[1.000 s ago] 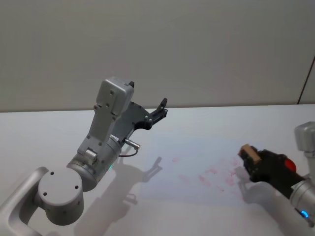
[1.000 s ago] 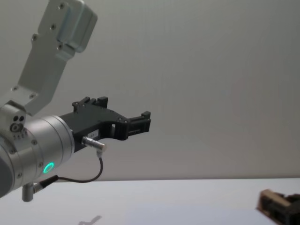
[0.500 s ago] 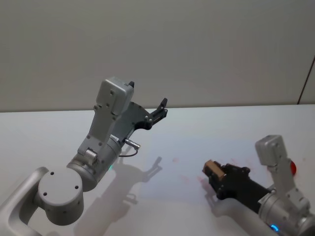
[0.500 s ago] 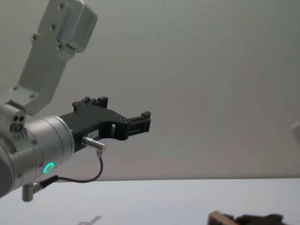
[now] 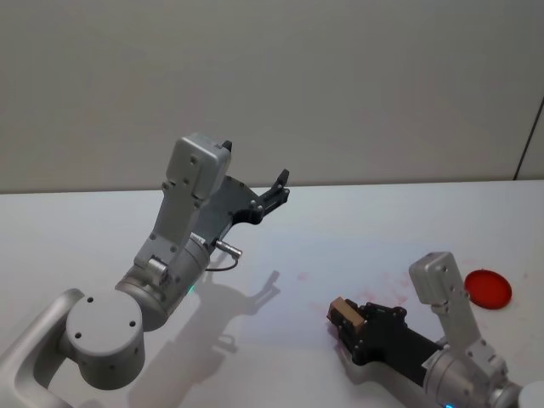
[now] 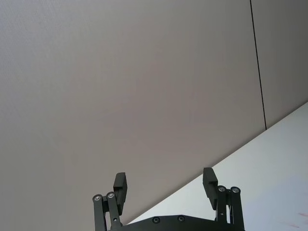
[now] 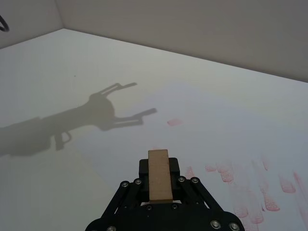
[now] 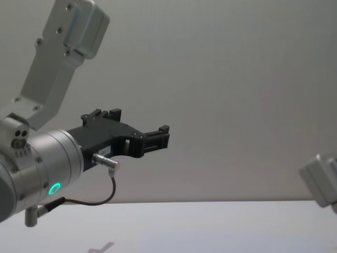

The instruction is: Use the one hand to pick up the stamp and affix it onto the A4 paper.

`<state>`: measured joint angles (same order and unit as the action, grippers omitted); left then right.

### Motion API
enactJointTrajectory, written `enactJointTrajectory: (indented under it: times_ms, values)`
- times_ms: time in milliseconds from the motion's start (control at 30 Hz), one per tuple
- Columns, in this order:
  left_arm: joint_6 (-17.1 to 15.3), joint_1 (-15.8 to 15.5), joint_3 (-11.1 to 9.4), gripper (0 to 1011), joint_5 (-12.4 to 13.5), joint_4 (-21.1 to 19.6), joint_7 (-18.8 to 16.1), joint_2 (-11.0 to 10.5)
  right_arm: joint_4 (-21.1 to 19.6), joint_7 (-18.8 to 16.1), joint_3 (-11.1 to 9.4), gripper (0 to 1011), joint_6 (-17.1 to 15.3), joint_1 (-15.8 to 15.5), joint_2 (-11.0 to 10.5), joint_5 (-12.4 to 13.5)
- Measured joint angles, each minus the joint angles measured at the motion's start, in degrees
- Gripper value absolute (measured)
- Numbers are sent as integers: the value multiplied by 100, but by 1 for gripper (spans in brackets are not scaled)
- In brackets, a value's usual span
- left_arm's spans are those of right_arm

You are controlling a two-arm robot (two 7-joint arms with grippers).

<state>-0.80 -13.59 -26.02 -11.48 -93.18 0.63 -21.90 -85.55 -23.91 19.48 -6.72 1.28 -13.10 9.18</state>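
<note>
White flat table spans the scene, plain wall behind. Big silver left arm with green glowing ring is on the left, raised off the table. Its black left gripper points at the far wall, fingers spread wide, nothing in it; looks parked.

Pale A4 paper sheet lies flat mid-table, with faint red stamp prints on its right part and its left part mostly bare. Pale grey boxy right arm comes in from the near right. Its black fingered right gripper is low over the near part of the sheet, fingers closed around the stamp. Round flat red disc, probably the ink pad, sits well to the right of it, off the paper.

Small brown wooden block stamp is pinched between the fingers. Its long axis is in line with the gripper, its end pointing far-left.

Key relation: the paper lies directly under and ahead of the stamp, and the right gripper is already down close to it. Can't tell whether it touches the paper yet.
</note>
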Motion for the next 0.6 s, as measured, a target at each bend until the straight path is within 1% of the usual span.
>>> enactJointTrajectory:
  times_ms: [600]
  values:
    - [0, 0, 0, 1001, 0, 0, -1, 0, 235, -47, 68, 220, 53, 65, 54, -131]
